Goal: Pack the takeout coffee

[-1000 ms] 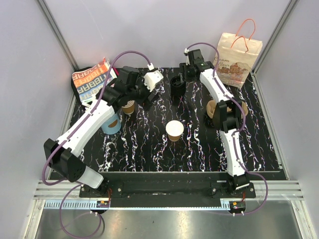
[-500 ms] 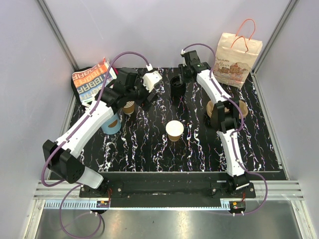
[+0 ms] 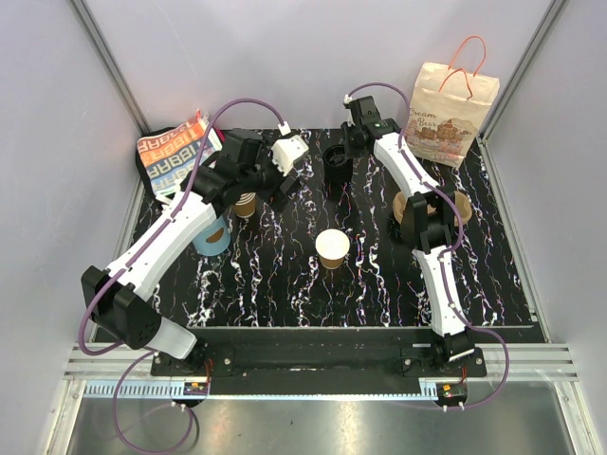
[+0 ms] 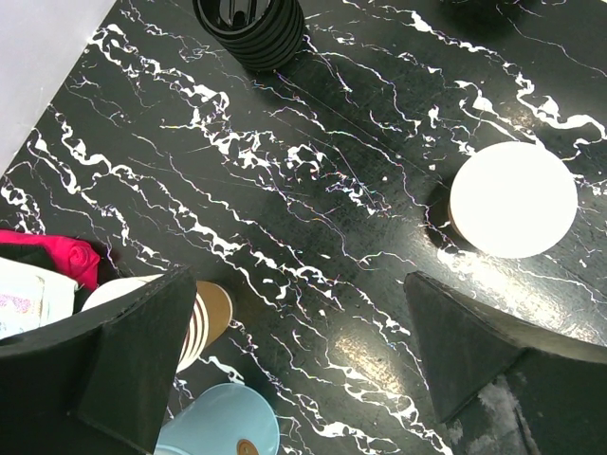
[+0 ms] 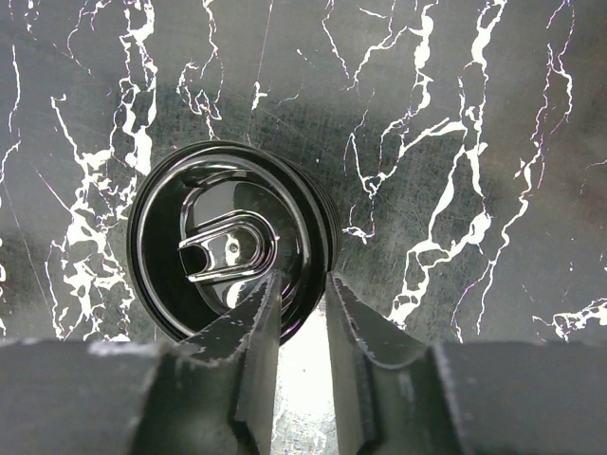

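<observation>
Your right claw [image 5: 302,284] is drawn narrow over the near rim of the top round black plastic lid [image 5: 228,248] on a ribbed stack of lids, upper centre of the top view; whether it already grips cannot be told. Your left claw [image 4: 303,360] gapes wide, holding nothing. The takeout coffee [image 3: 332,248], a small brown kraft paper cup with a white mouth, stands upright and unlidded at frame centre on the black marbled bench [image 3: 285,284]. Packing looks barely begun: lidding seems the step in hand, and the cup sits well apart from the brown cardboard cup tray [image 3: 404,207] and the printed paper bag [image 3: 453,102] at upper right.
</observation>
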### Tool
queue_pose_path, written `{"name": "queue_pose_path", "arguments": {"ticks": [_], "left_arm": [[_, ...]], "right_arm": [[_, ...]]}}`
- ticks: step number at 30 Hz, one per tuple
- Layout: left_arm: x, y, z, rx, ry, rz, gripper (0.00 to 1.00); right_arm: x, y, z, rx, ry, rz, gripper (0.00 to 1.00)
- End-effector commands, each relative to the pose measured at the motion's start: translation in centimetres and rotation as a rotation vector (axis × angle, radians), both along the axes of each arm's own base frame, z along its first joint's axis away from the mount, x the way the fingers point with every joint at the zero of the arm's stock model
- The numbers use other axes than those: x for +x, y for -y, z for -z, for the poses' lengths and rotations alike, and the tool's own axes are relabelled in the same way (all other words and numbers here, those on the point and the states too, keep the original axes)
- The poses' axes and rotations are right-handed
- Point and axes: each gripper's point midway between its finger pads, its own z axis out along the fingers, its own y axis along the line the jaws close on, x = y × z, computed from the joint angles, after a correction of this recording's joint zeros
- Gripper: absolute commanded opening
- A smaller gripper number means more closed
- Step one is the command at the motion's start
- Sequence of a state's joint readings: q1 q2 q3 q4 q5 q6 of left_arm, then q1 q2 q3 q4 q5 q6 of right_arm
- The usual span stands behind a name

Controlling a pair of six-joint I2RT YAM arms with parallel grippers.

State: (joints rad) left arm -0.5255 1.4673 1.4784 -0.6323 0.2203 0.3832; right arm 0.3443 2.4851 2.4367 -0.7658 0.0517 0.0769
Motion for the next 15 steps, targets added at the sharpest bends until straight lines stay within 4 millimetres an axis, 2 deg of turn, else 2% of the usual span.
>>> {"name": "queue_pose_path", "arguments": {"ticks": [1,8,15], "left_arm": [[0.0,0.4,-1.8,-0.059,0.051,0.013,0.99],[0.0,0.5,-1.7,-0.061,0.046,0.015,0.99],[0.0,0.6,-1.6,-0.061,0.044,0.017,0.99]], "right_arm": [[1.1,-0.8,-2.2,0.021,0.071,0.005,0.27],[1.2,-0.6,-2.5,0.020,0.076,0.013,0.21],[1.4,-0.5,-3.7,0.023,0.103,0.023,0.14]]}}
